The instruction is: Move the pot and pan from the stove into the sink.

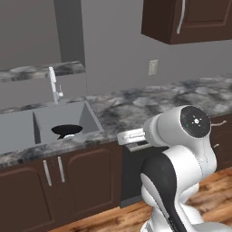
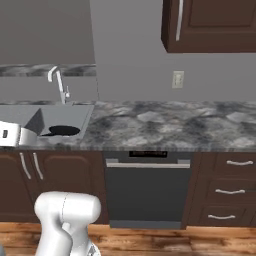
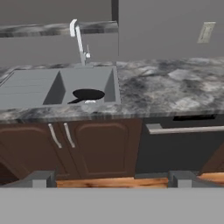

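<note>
Pan (image 3: 89, 94) lies in the sink (image 3: 39, 85), upper left; stiff, probably slippery, best gripped by its handle. Gripper (image 3: 112, 179) jaws apart, holding nothing.

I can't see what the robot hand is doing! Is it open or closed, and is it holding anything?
Gripper: open, jaws spread wide, holding nothing. It hangs in front of the cabinets, back from the sink, where the pan already lies.

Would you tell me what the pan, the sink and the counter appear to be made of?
Pan: matte black, likely coated metal; no shine shows. Sink: plain grey, probably brushed steel or composite; flat, even tone. Counter: mottled grey stone, seemingly marble or granite, by its cloudy veining.
</note>
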